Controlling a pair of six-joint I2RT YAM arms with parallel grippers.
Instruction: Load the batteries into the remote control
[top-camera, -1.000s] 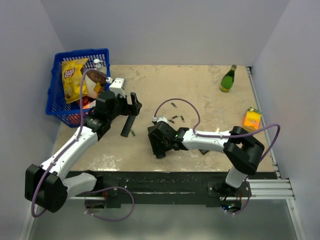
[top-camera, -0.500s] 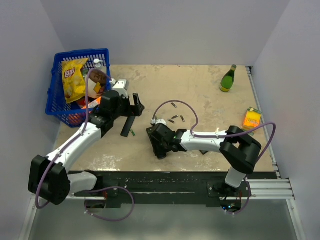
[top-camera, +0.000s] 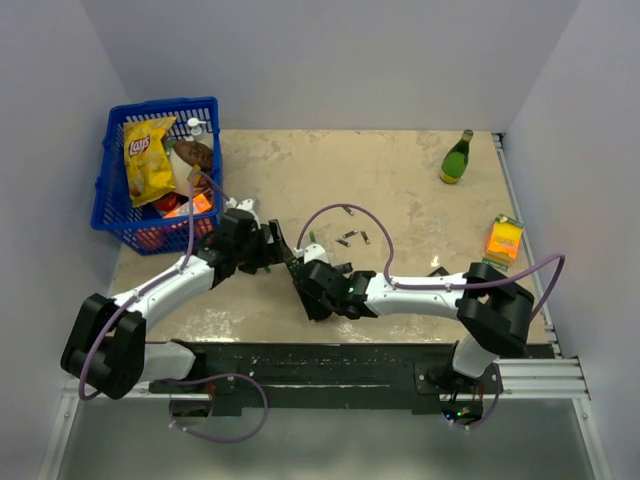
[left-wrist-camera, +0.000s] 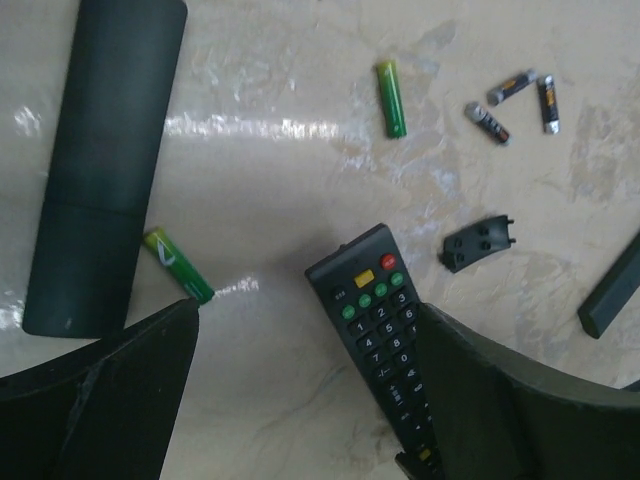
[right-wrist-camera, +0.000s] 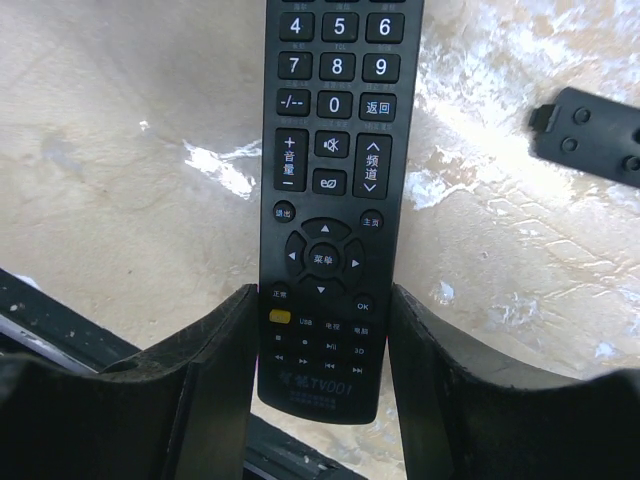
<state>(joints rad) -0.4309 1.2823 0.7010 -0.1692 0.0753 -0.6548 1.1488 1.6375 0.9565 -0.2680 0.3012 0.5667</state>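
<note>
Right wrist view: remote control lies face up on mottled beige table, long axis running up the frame. Digits 4–9 and 0, a round direction pad, one yellow button and "TV001" at the near end are legible. Right gripper straddles the near end, dark fingers tight against both long edges. Small black cover with round dimples at upper right, apart from the remote control

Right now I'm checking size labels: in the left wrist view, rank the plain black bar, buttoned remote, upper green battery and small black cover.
1. plain black bar
2. buttoned remote, lower end hidden
3. upper green battery and small black cover: too alike to rank
</note>
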